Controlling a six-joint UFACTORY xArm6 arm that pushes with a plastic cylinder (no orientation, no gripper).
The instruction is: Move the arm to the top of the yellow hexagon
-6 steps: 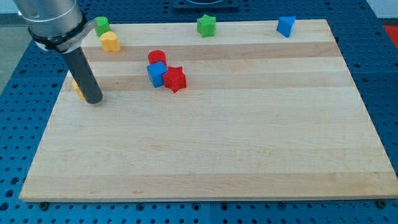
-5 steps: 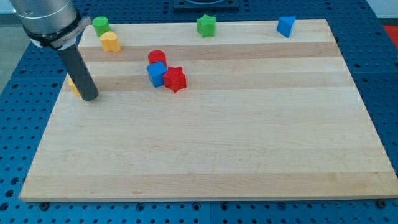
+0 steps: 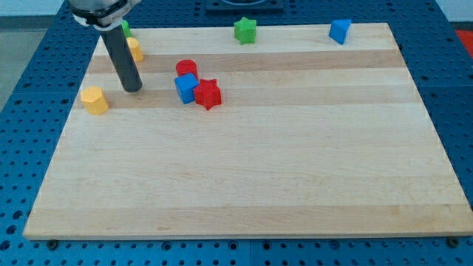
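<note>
Camera view is showing my tip [image 3: 133, 89] resting bare, touching nothing, with the yellow hexagon [image 3: 94, 100] sitting just beside it, toward the view's lower left.

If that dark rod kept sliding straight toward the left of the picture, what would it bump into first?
Probably nothing on that line: my tip sits up and to the right of the yellow hexagon, which lies slightly nearer the view's bottom. It might just clip the hexagon's upper edge; depth is unclear.

I am seeing no readable text, label, brand, number or sign anywhere in this view.
</note>
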